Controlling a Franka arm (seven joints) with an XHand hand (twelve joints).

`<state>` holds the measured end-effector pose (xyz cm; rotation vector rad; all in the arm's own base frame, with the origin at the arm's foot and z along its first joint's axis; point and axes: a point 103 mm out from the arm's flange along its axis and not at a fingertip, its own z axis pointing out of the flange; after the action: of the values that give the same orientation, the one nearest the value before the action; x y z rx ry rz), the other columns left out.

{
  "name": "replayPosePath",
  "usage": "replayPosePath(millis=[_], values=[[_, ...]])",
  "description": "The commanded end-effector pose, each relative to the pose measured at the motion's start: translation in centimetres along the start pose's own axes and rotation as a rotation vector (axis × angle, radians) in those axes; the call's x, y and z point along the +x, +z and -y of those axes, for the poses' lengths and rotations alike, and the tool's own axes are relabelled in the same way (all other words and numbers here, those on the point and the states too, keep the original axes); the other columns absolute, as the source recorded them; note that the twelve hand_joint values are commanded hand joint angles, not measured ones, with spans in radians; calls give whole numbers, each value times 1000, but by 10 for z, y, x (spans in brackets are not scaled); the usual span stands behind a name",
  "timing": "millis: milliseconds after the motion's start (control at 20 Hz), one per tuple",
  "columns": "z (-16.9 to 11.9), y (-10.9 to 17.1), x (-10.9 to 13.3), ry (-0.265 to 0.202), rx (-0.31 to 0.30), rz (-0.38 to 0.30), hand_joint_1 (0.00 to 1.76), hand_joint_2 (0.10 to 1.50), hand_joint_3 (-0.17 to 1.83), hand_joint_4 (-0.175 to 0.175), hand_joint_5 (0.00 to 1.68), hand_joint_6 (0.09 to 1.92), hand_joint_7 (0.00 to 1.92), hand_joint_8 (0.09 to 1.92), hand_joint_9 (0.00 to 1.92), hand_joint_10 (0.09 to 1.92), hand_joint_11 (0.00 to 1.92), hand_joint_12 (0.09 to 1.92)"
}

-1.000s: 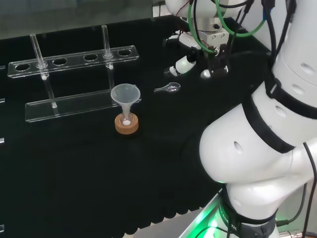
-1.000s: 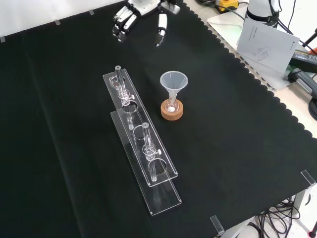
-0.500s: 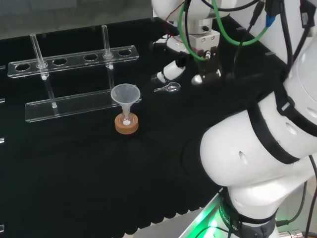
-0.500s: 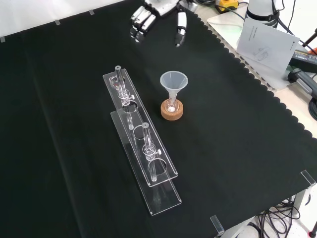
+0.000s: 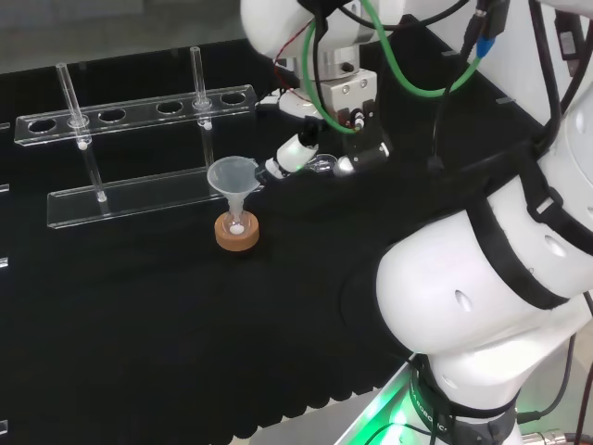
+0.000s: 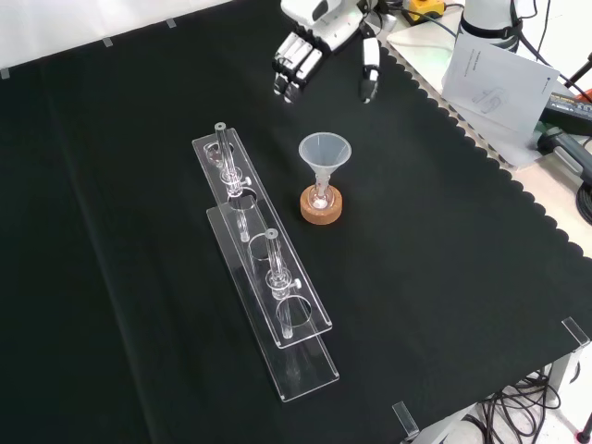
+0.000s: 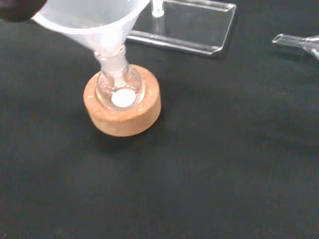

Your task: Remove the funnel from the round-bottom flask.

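Note:
A translucent plastic funnel (image 5: 235, 176) stands upright in the neck of a small round-bottom flask (image 5: 237, 221), which rests on a cork ring (image 5: 237, 235). The front view shows the funnel (image 6: 325, 151) and the cork ring (image 6: 320, 207) at mid-cloth. In the wrist view the funnel (image 7: 94, 20), the flask (image 7: 118, 89) and the ring (image 7: 124, 117) are close. The hand (image 5: 296, 151) hovers just right of the funnel's rim in the head view, open, with straight fingers and nothing in it. Seen from the front, the hand (image 6: 296, 65) is above and beyond the funnel, with the thumb set apart.
A clear two-tier rack (image 5: 139, 107) with two upright posts stands behind the flask in the head view and to the left of the flask as the rack (image 6: 268, 287) in the front view. A small clear glass piece (image 5: 321, 164) lies on the cloth below the hand. Papers (image 6: 499, 69) lie past the cloth's scalloped edge.
The hand has moved towards the funnel, leftward in the head view and rightward and lower in the front view, staying open. The funnel and flask have not moved.

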<state>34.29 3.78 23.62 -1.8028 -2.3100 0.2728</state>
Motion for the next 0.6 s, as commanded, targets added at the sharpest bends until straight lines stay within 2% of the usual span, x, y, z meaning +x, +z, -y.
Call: replayPosePath(millis=[50,250,600], values=[[-7,3,20,-32,40,45,547,693,222,-3,66,87,0,185,37,758,115,1509],[-14,3,33,-50,50,80,535,695,201,-2,27,87,0,87,1,750,82,1522],[-29,6,42,-64,74,115,530,699,185,-4,0,87,0,87,0,713,66,1532]])
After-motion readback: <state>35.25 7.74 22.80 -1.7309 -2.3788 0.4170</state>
